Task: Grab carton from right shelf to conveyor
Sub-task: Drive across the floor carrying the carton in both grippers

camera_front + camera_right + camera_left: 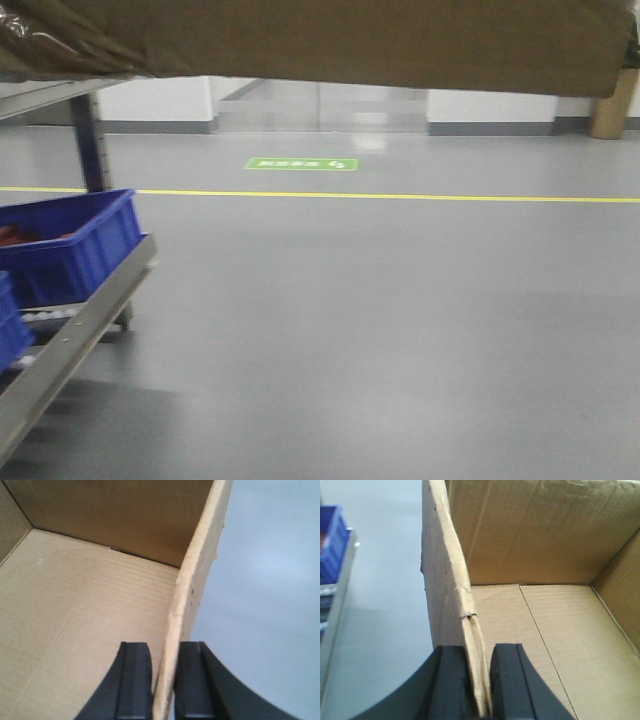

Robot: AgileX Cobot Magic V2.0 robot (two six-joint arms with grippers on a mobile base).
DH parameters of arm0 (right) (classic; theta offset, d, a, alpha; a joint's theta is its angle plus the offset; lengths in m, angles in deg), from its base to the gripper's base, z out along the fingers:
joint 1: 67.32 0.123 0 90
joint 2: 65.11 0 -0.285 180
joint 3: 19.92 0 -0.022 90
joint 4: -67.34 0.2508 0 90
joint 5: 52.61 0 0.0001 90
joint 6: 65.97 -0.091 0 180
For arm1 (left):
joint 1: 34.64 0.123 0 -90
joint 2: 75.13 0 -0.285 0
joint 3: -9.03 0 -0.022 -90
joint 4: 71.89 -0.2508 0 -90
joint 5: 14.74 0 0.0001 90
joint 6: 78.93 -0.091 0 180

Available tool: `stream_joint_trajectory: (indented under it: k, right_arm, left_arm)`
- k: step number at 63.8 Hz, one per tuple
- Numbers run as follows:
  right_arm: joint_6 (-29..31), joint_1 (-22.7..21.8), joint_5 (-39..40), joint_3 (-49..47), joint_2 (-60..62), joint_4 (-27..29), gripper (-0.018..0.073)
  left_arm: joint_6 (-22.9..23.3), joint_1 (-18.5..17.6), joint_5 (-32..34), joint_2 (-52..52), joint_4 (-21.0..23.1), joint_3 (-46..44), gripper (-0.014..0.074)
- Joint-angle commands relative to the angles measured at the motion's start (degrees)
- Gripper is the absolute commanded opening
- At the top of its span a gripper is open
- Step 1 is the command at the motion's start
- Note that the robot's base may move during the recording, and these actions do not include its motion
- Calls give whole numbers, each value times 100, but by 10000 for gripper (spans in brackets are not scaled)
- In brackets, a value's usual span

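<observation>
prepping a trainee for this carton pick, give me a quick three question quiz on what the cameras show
1. True or false: the left jaws and the right jaws each pinch a side wall of the open tan corrugated cardboard carton.
2. Which colour are the rectangular plastic bins on the grey metal rack? A blue, B yellow, C white.
3. Fill in: in both wrist views, the visible inside of the carton looks ____.
Key: 1 true; 2 A; 3 empty.
</observation>
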Motion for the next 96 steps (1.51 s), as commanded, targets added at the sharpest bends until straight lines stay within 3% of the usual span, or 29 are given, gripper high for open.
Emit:
stream_joint_trajectory:
  k: [1,96]
  right_arm:
    - [203,-24,-37,-12,132,-184,-66]
    - [203,-24,-37,-12,132,-184,-66]
  left_arm:
    - [-99,18,330,-59,-394,-80,-17]
    - [-99,18,330,-59,-394,-80,-17]
